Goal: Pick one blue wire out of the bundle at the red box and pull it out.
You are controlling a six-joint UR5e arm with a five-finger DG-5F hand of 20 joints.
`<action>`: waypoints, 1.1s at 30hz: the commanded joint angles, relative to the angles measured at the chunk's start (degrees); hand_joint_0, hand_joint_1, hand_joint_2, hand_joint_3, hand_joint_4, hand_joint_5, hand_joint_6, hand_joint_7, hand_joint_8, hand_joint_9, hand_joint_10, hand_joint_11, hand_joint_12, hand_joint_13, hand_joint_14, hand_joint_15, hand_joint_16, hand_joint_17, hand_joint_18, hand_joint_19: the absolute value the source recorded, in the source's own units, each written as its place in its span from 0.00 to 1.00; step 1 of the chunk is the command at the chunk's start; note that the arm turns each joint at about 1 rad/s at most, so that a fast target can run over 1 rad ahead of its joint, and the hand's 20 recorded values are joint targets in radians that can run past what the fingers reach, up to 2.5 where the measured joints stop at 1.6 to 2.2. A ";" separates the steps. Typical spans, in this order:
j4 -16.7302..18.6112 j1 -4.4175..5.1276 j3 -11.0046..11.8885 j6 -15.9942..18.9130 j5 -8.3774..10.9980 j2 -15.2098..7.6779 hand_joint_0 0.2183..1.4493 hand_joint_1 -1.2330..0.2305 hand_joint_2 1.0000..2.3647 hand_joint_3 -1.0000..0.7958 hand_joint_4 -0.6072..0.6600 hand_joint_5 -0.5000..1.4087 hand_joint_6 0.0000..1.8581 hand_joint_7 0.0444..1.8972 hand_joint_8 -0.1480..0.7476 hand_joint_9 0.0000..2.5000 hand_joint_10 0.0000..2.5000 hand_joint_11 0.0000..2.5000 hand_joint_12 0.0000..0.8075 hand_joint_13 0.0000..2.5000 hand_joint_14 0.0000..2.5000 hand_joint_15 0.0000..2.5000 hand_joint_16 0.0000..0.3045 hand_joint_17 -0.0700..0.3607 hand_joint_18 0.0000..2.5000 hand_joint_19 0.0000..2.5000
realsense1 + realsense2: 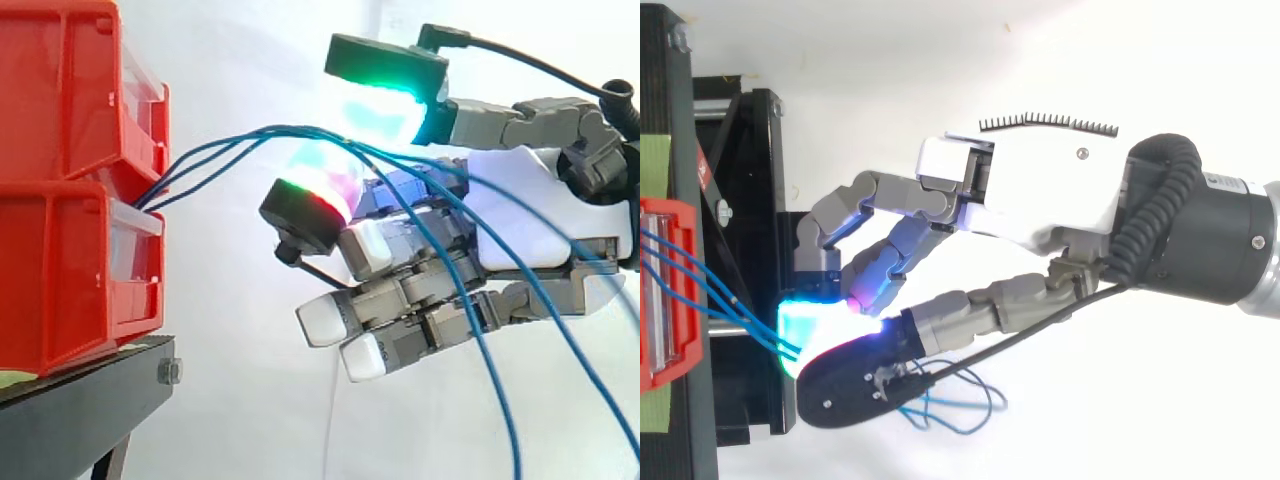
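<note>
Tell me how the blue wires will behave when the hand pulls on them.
Probably floppy: the blue wires curve loosely out from the red bin and hang limp past the hand. Likely light and thin, so they may slip between the thick fingers. Several run together, so one could drag its neighbours.

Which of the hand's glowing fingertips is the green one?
The topmost pad, just above the blue wires, glows green. The pad under the wires shows red and pink, and the lowest pads are plain white.
</note>
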 commanded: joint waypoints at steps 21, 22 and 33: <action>0.06 0.00 0.00 0.00 -0.09 0.00 0.23 0.59 0.00 0.28 0.63 0.18 0.47 0.50 0.57 0.38 0.01 0.28 0.56 0.32 0.01 0.21 0.21 0.49 0.25 0.21; 0.06 0.00 0.00 0.00 -0.09 0.00 0.23 0.59 0.00 0.28 0.63 0.18 0.48 0.50 0.58 0.38 0.01 0.28 0.56 0.32 0.01 0.21 0.21 0.49 0.25 0.21; 0.06 0.00 0.00 0.00 0.00 0.00 0.31 0.24 0.00 0.28 0.63 0.17 0.49 0.52 0.54 0.33 0.01 0.29 0.54 0.29 0.01 0.19 0.19 0.46 0.25 0.16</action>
